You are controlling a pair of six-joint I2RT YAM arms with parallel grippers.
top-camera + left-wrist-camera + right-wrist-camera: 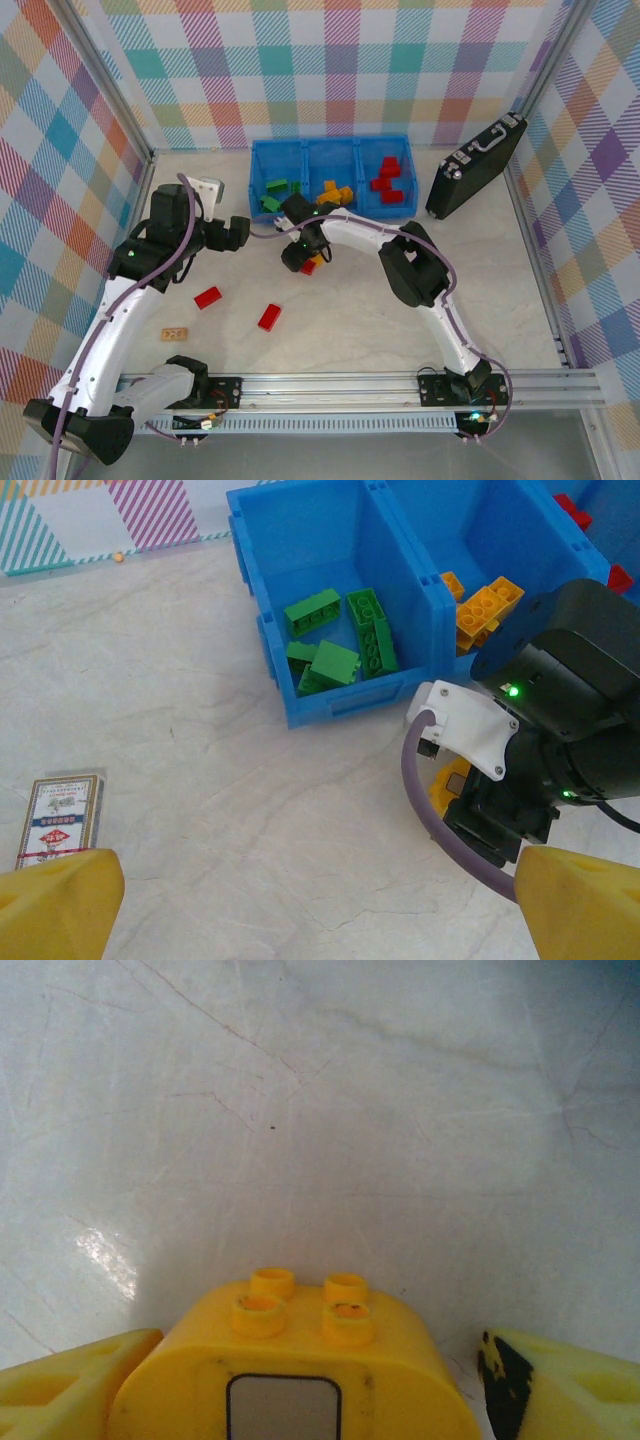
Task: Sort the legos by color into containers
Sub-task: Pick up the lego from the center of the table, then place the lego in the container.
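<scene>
One yellow brick [300, 1360], seemingly light and stiff, sat between the closing fingers of the right gripper [315, 1385]; left gripper [320, 880] spread.

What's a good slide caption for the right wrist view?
Yellow four-stud brick sitting between the tips of the right end effector, over the pale marbled table.

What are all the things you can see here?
tray: one, blue, far side
green bricks: about five, left compartment
orange bricks: several, middle compartment
red bricks: several, right compartment
loose red bricks: three, on table
yellow brick: one, between right gripper fingers
case: one, black, right of tray
tile: one, tan, table's near left part
box: one, white printed, left of tray
left gripper: one, yellow fingers, open
right gripper: one, yellow fingers, around yellow brick
</scene>
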